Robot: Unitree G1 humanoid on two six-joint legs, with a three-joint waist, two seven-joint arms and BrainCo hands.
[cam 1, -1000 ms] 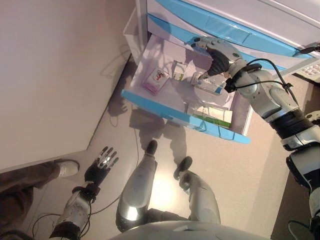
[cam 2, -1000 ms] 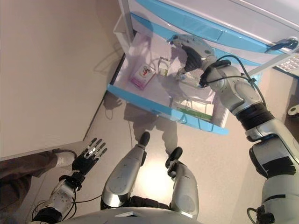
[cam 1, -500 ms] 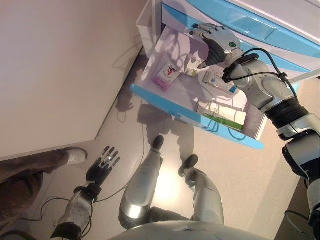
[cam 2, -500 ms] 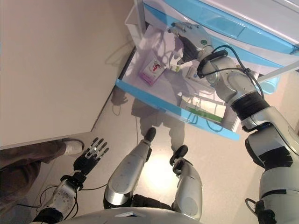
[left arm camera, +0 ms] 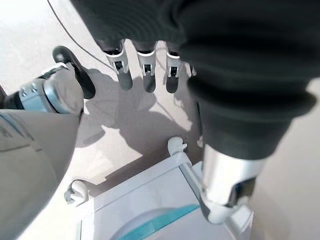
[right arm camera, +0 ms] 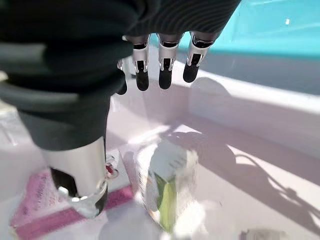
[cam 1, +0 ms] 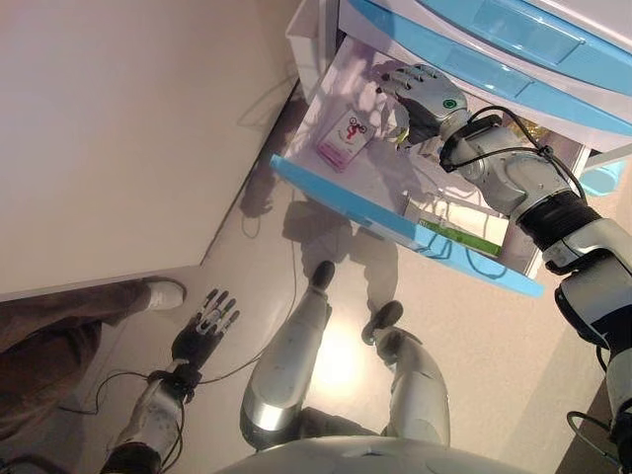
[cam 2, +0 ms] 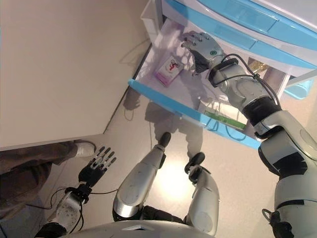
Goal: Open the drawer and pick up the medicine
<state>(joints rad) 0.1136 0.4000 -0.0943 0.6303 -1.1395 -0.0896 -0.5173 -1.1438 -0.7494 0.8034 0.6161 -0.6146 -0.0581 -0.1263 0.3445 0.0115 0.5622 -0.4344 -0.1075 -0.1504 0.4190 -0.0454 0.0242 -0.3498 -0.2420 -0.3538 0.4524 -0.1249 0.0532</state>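
The lowest drawer (cam 1: 393,220), white inside with a blue front, stands pulled out. A pink medicine box (cam 1: 346,141) lies flat in its left part. Beside it stands a small white-and-green medicine pack (right arm camera: 167,192). My right hand (cam 1: 423,97) hovers open just above that pack, its fingers (right arm camera: 162,75) straight and pointing toward the drawer's left side wall, touching nothing. My left hand (cam 1: 202,331) hangs open low beside my body, far from the drawer.
A flat green-and-white box (cam 1: 452,237) lies at the drawer's front right. Closed blue-fronted drawers (cam 1: 494,30) overhang the open one. A beige wall (cam 1: 118,128) runs along the left. A person's leg and white shoe (cam 1: 163,293) stand near my left hand.
The camera has shifted. My right hand has moved from the drawer's right part toward the left, and now hangs over the small white-and-green pack. The left hand has stayed idle.
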